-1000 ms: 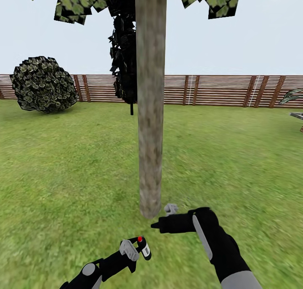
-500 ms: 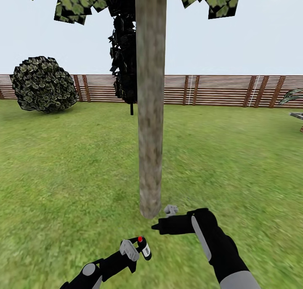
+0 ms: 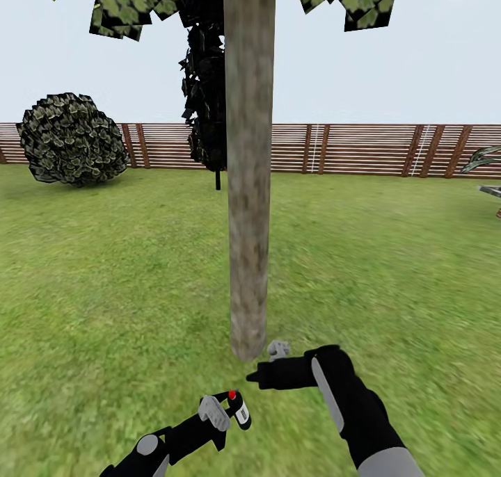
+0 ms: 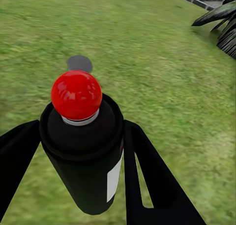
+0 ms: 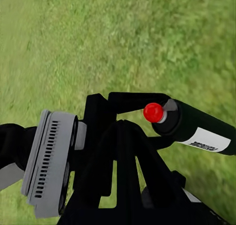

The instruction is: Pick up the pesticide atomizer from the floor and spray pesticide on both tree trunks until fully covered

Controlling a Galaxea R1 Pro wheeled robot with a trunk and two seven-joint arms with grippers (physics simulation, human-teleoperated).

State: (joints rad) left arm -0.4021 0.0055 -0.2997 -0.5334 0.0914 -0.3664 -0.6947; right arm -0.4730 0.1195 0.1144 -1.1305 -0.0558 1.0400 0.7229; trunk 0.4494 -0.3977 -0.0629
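- A black spray can [image 4: 83,156] with a red cap is being gripped between the left gripper [image 3: 233,409] fingers.
- The right gripper [image 3: 259,374] is being held beside the tree trunk [image 3: 248,185] base; its opening cannot be told.

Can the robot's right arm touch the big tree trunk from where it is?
Probably yes. The right gripper hovers low beside the base of the tree trunk, with just grass between them.

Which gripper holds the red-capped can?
The left gripper: its fingers flank the black can. The right gripper holds no can and points left in front of the tree trunk.
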